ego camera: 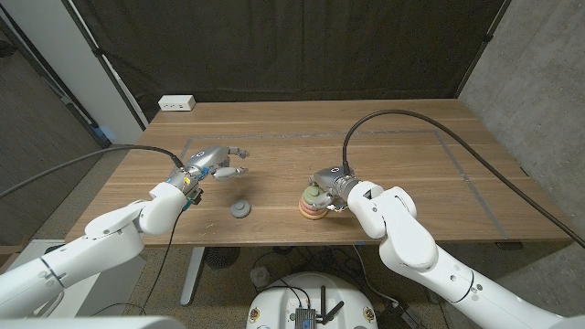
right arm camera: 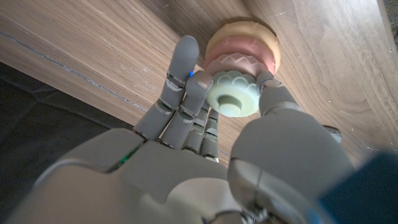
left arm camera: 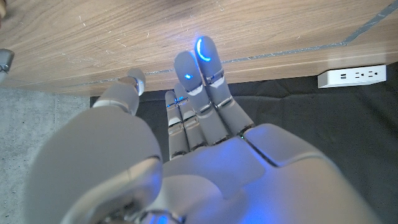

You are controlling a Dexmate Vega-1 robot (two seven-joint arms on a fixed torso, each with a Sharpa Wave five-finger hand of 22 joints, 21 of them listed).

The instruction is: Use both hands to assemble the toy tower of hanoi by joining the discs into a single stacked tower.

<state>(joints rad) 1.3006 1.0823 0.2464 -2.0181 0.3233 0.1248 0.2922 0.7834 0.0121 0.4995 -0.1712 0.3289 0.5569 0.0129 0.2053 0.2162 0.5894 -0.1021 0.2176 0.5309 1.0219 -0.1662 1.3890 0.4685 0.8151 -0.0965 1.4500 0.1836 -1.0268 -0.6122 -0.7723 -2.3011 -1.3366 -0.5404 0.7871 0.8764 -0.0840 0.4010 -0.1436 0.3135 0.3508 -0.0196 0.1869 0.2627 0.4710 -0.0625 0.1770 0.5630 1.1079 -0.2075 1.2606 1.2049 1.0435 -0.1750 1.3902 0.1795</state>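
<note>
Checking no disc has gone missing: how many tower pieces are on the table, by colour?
Pale yellow scalloped disc: 1
Pink scalloped discs: 2
Pale green scalloped disc: 1
Grey round piece lying apart: 1
Total: 5

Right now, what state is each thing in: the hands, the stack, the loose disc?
Left hand: open, above the table, holding nothing.
Right hand: gripping the green disc.
Green disc: on top of the stack, held.
Stack: upright; two pink discs on a tan one.
Grey disc: loose on the table, untouched.
</note>
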